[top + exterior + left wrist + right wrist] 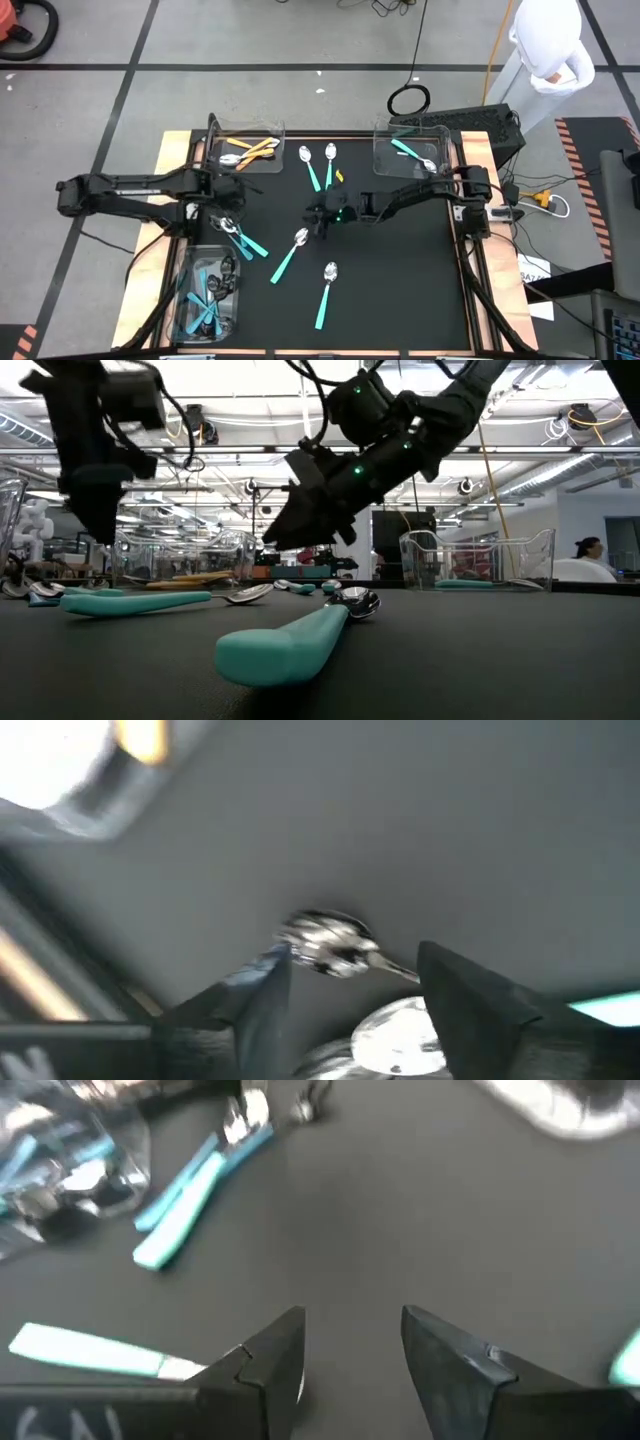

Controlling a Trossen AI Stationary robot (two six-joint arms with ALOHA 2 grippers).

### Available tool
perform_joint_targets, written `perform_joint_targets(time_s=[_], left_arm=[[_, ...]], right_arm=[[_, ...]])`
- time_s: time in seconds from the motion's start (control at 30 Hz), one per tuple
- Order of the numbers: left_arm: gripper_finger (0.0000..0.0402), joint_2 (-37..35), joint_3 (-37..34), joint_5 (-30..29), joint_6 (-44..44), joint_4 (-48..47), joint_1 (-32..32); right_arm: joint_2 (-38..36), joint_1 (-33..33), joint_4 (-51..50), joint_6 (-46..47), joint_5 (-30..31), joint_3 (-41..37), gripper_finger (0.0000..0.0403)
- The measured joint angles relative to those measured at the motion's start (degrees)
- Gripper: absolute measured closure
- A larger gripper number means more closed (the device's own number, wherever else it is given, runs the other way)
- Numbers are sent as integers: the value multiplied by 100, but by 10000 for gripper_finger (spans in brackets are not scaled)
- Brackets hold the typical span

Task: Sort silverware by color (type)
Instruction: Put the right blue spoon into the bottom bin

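Left gripper (226,207) jaws apart, empty, just above teal spoons (243,238) near black mat's (400,290) left edge. Right gripper (322,222) spread, nothing held, mid-mat beside another teal spoon (289,254).

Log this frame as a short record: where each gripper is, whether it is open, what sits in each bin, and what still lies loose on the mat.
left gripper: open, empty, over the mat's left side near two teal spoons
right gripper: open, empty, above mid-mat beside a teal-handled spoon
top-left bin: orange-handled utensils
top-right bin: teal-handled spoon
lower-left bin: several teal utensils
loose on black mat: teal-handled spoons only, including two near the top edge
sorting: unfinished
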Motion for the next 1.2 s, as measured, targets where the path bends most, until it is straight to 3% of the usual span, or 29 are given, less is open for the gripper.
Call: perform_joint_targets(time_s=[0.1,0.47,1.03,1.2], left_arm=[[163,357,-36,326,127,138,340],[169,1257,-34,140,-136,95,1239],[170,1609,-34,567,-413,433,1284],[194,1607,-385,927,-330,1024,1298]], right_arm=[[-7,-87,254,-331,-29,-5,238],[-7,-223,189,-672,-49,-5,238],[-7,-149,-544,-635,-53,-5,238],[-7,-15,-572,-631,-48,-5,238]])
